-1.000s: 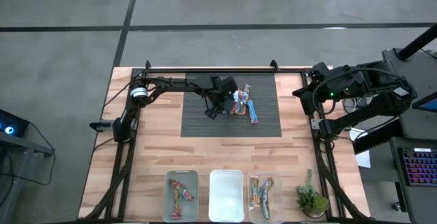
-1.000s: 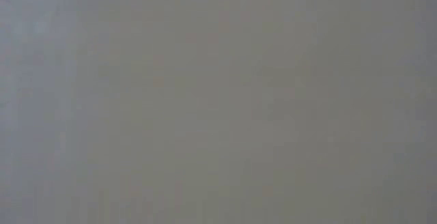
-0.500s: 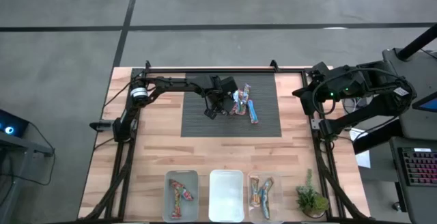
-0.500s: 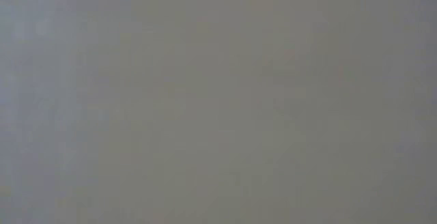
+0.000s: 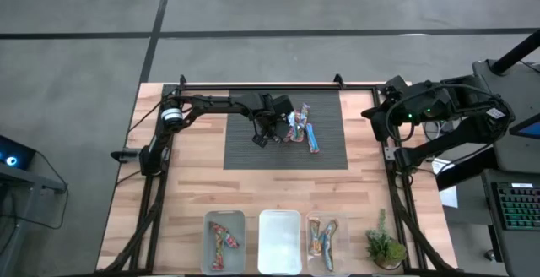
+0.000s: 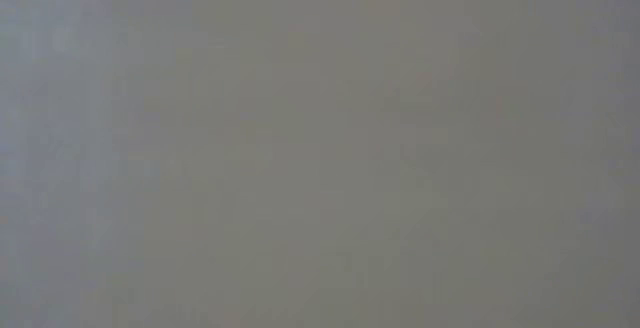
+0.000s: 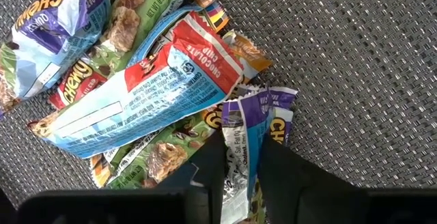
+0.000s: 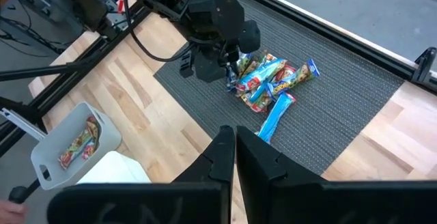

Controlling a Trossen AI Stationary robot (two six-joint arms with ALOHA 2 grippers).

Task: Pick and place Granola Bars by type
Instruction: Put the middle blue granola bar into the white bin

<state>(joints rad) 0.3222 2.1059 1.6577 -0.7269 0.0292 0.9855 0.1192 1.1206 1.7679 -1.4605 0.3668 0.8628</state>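
Observation:
A loose pile of granola bars (image 5: 302, 129) in shiny blue, red and orange wrappers lies on the dark woven mat (image 5: 245, 150) at the far middle of the table. At the pile's left side my left gripper (image 5: 283, 133) is down and shut on one purple-and-blue granola bar (image 7: 258, 115). The right wrist view also shows this gripper (image 8: 231, 74) at the pile (image 8: 273, 84). My right gripper (image 8: 232, 149) hangs shut and holds nothing, high above the table's right edge. The low view shows only grey. My left gripper pinches the purple-and-blue bar between its two fingers, across the bar's width (image 7: 240, 152), back from its crimped end (image 7: 263, 100). The fingers come steeply from above. The wrapper is creased narrow between them. The bar lies on the mat, at the pile's edge.
Three bins stand along the near edge: the left bin (image 5: 224, 241) and the right bin (image 5: 323, 241) hold bars, and the middle bin (image 5: 279, 241) shows white. A small potted plant (image 5: 384, 245) stands at the near right. Bare wood lies between mat and bins.

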